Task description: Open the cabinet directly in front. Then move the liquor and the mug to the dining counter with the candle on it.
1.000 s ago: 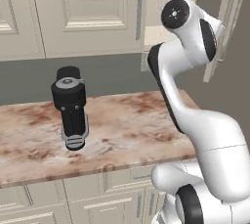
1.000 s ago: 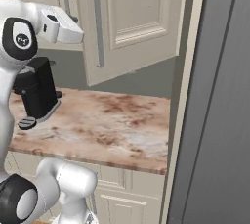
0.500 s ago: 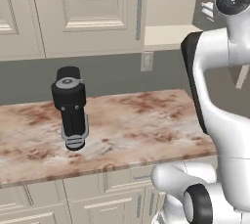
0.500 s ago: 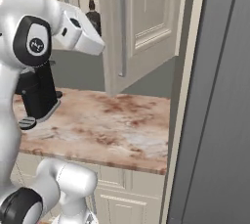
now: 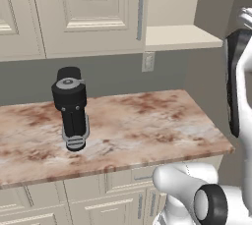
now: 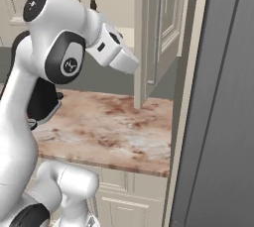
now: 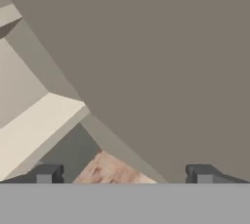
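The cabinet (image 5: 88,8) is a cream wall unit. Its right door (image 6: 168,28) stands swung out wide, grey bar handle (image 6: 156,37) facing me, and a plain beige shelf (image 5: 179,36) is bared. The liquor (image 6: 93,0) shows as a dark thin neck on that shelf, its body hidden behind my arm. My hand (image 6: 120,56) hangs left of the open door, apart from the handle. My gripper (image 7: 124,174) is open with nothing between the fingertips (image 7: 46,174), facing the door's flat grey-brown face. The mug and candle are out of view.
A stout black appliance (image 5: 72,106) with a grey round top stands on the marbled counter (image 5: 147,121) below the cabinet. A dark grey tall panel (image 6: 223,122) borders the counter on the right. Cream drawer fronts (image 5: 118,182) run under the counter.
The cabinet's right door has swung from about half open to wide open. My arm has swept to the right with it, and the liquor's neck has come into sight.
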Available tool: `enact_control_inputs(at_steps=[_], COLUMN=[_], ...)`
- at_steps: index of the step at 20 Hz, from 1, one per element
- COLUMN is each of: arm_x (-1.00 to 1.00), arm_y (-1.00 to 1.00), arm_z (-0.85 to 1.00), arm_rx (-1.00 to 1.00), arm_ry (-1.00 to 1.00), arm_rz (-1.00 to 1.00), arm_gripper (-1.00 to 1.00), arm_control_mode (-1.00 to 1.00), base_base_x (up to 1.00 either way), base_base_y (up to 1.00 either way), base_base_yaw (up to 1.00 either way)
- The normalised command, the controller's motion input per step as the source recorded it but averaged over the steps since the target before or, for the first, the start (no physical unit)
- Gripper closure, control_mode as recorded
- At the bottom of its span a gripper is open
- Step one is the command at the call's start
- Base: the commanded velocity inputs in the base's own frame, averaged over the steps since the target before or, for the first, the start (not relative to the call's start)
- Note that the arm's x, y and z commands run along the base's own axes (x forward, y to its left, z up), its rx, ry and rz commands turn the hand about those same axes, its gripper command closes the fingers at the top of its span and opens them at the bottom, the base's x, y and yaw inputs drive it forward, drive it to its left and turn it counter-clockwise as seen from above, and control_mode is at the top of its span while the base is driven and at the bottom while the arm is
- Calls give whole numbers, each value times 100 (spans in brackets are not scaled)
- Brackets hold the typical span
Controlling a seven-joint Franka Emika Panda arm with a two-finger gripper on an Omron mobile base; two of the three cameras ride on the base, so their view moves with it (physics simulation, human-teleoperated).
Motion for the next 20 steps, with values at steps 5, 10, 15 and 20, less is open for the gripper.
enact_control_inputs(at_steps=[5, 10, 15, 20], arm_x=[-3, -20, -89, -36], arm_y=[-10, 64, 60, 78], arm_z=[-3, -16, 0, 2], arm_rx=[0, -9, -12, -23], arm_ry=[-9, -8, -23, -53], arm_rz=[3, 22, 18, 36], arm_gripper=[-100, -100, -100, -100], arm_control_mode=[-100, -100, -100, -100], base_base_x=[0, 0, 0, 0], base_base_y=[0, 0, 0, 0], base_base_yaw=[0, 0, 0, 0])
